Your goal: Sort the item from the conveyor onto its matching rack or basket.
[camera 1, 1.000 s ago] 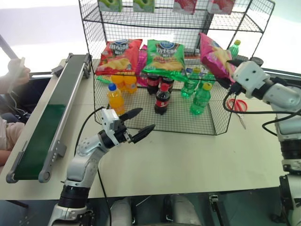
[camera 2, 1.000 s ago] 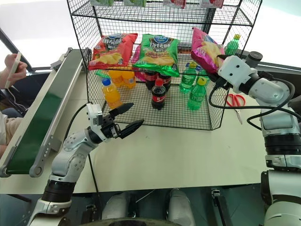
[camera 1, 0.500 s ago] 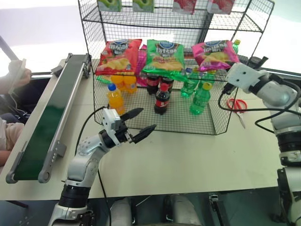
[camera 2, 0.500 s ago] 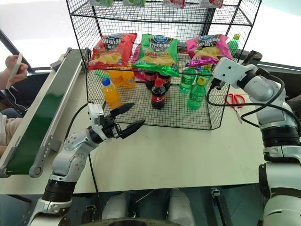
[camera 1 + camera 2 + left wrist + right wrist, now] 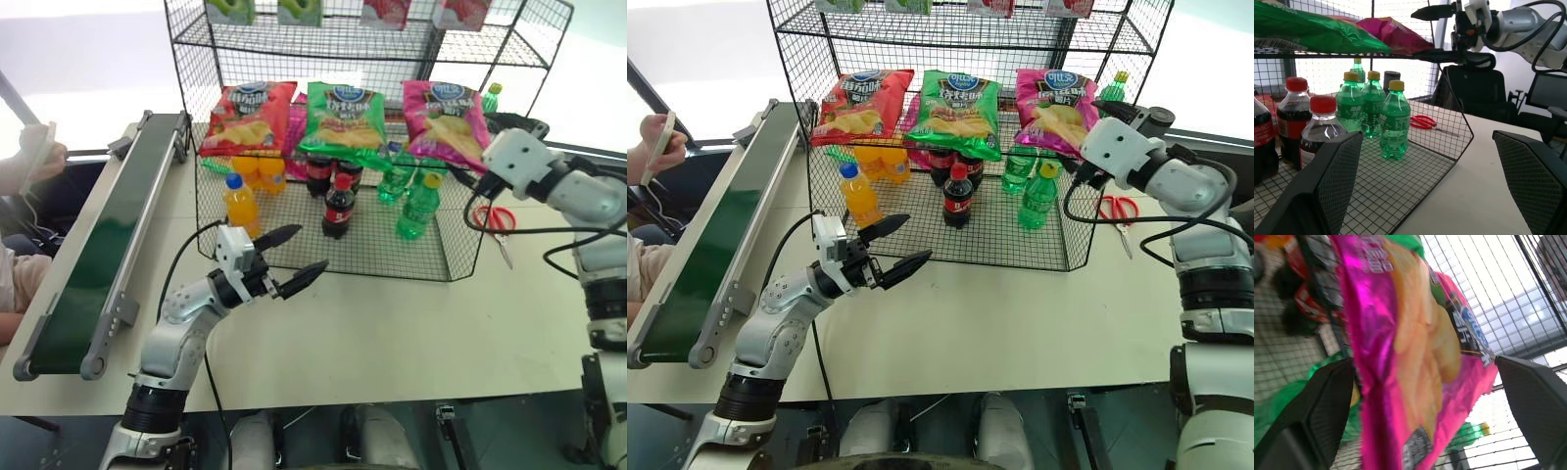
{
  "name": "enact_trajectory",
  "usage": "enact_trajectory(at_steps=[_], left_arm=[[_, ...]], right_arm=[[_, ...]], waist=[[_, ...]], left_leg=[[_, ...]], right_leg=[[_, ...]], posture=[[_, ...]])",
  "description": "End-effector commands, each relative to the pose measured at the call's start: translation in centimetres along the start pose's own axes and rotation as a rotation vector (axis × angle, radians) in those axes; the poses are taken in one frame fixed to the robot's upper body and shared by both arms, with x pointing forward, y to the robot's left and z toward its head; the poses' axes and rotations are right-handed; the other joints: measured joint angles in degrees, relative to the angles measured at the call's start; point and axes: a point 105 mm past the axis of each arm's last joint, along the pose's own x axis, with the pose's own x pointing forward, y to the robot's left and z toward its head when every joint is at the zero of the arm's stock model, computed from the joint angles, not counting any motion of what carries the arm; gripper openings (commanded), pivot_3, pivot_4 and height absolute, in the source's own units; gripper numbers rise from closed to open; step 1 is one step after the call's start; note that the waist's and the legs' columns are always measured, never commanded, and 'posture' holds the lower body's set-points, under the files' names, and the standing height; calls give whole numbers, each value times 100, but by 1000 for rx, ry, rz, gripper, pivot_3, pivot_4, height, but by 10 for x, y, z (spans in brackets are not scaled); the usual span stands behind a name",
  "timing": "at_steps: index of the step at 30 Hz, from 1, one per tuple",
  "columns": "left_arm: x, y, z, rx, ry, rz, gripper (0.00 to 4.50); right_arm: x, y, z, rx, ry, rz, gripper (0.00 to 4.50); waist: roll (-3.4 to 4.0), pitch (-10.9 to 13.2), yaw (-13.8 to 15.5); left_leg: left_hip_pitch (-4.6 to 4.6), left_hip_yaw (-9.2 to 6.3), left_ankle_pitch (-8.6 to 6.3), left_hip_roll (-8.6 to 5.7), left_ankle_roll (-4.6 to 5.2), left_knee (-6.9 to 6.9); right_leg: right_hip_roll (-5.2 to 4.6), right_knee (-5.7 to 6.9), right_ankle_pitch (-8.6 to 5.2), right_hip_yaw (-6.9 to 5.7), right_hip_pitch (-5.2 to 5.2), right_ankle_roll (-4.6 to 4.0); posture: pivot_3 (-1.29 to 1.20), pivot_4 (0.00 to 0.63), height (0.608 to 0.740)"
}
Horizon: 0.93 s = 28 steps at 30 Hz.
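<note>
The item, a magenta-pink chip bag (image 5: 446, 117), lies flat on the rack's (image 5: 372, 49) middle tier at the right end, beside a green chip bag (image 5: 343, 117) and a red one (image 5: 247, 117). My right gripper (image 5: 480, 147) is at the pink bag's near right edge, open; in the right wrist view its fingers (image 5: 1312, 421) stand wide apart with the bag (image 5: 1410, 347) between them. My left gripper (image 5: 294, 257) hovers open over the table in front of the rack, holding nothing. The dark-green conveyor (image 5: 98, 245) runs along the left with nothing on its belt.
Orange bottles (image 5: 238, 206), cola bottles (image 5: 338, 206) and green bottles (image 5: 418, 206) stand on the rack's bottom tier. Red scissors (image 5: 495, 217) lie on the table right of the rack. A person's hand (image 5: 34, 152) holds a phone beyond the conveyor.
The pink bag went from hanging upright in my right gripper to lying flat on the middle tier. The right gripper has opened around it. The left arm has kept still.
</note>
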Motion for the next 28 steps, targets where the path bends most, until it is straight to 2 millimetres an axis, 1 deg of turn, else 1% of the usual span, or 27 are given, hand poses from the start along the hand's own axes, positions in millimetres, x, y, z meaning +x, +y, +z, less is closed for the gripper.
enact_trajectory(at_steps=[1, 3, 5, 6, 9, 11, 12, 13, 14, 16, 18, 19, 22, 24, 26, 28], left_arm=[[2, -1, 9, 31, -28, -10, 4500], [1, 0, 9, 37, -26, -6, 4500], [-1, -1, 9, 36, -16, -14, 4500], [-4, 2, 10, 38, -8, 0, 4500], [-23, 17, 13, 66, 41, 56, 4500], [-43, 32, 22, 82, 86, 122, 4500], [-54, 39, 28, 96, 107, 145, 4500], [-63, 45, 33, 114, 132, 171, 4500], [-68, 48, 36, 125, 147, 184, 4500], [-84, 55, 37, 141, 216, 216, 4500], [-104, 62, 39, 131, 280, 249, 4500], [-113, 66, 43, 175, 290, 266, 4500], [-134, 77, 45, 197, 345, 332, 4500], [-145, 84, 45, 180, 364, 371, 4500], [-154, 88, 44, 176, 383, 382, 4500], [-158, 91, 46, 229, 387, 366, 4500]], right_arm=[[-18, -2, 25, 82, -119, 52, 4447], [-25, 7, 33, 163, -168, 96, 4447], [-33, 9, 47, 245, -245, 92, 4447], [-37, 8, 52, 288, -271, 85, 4447], [-53, 8, 64, 418, -343, 56, 4447], [-70, 24, 68, 538, -353, 129, 4447], [-77, 33, 70, 627, -367, 160, 4447], [-84, 46, 71, 694, -363, 201, 4447], [-89, 54, 71, 734, -359, 222, 4447], [-99, 82, 65, 750, -297, 294, 4447], [-106, 95, 63, 760, -257, 313, 4447], [-109, 101, 62, 728, -233, 329, 4447], [-120, 106, 56, 711, -188, 347, 4447], [-125, 106, 51, 709, -162, 351, 4447], [-130, 106, 44, 695, -136, 358, 4447], [-134, 105, 38, 692, -119, 360, 4447]], waist=[[0, 0, -2], [0, 0, 0], [1, 0, -5], [1, 0, -13], [0, 0, 4], [-1, -1, 9], [-4, -2, 24], [-4, -2, 23], [-4, -1, 35], [-1, -2, 47], [0, -4, 84], [3, -2, 80], [3, -1, 100], [3, -1, 126], [2, -1, 135], [2, -1, 136]], left_leg=[[0, -1, 0, 0, 0, 0], [1, -9, -1, 0, 1, 0], [3, -12, -1, 0, 2, 0], [3, -12, -2, 1, 3, 0], [3, -17, -12, 5, 21, 0], [2, -20, -24, 8, 42, -1], [0, -24, -25, 8, 44, -1], [-3, -29, -26, 9, 46, -2], [-3, -32, -28, 10, 48, -1], [-1, -29, -32, 7, 54, 1], [-1, -26, -38, 0, 63, 2], [1, -23, -38, 1, 64, 2], [-1, -13, -39, 1, 65, 2], [-1, -13, -39, 1, 64, 1], [-2, -13, -39, 1, 64, 1], [-3, -13, -40, 1, 65, 1]], right_leg=[[0, 0, 0, 0, 0, 0], [0, 1, 1, 0, 1, 0], [0, 2, 1, 0, 1, 0], [0, 2, 2, 0, 0, -2], [1, 2, 4, -2, 0, -5], [3, 1, 4, -5, 0, -5], [3, 0, 3, -6, 1, -6], [2, -3, 3, -9, 1, -6], [1, -6, 3, -11, 3, -6], [-4, -10, 3, -10, 7, -5], [-14, -11, 3, -9, 8, -5], [-14, -12, 3, -8, 9, -5], [-14, -14, 2, -1, -1, -6], [-12, -15, 1, -1, -2, -8], [-12, -17, 0, -1, -3, -9], [-12, -19, 0, -1, -4, -9]], posture=[[0, 150, 738], [0, 150, 738], [0, 150, 738], [0, 150, 738], [0, 150, 738], [0, 150, 738], [0, 150, 738], [0, 150, 738], [0, 150, 738], [0, 150, 738], [0, 150, 738], [0, 150, 738], [0, 150, 738], [0, 150, 738], [0, 150, 738], [0, 150, 738]])
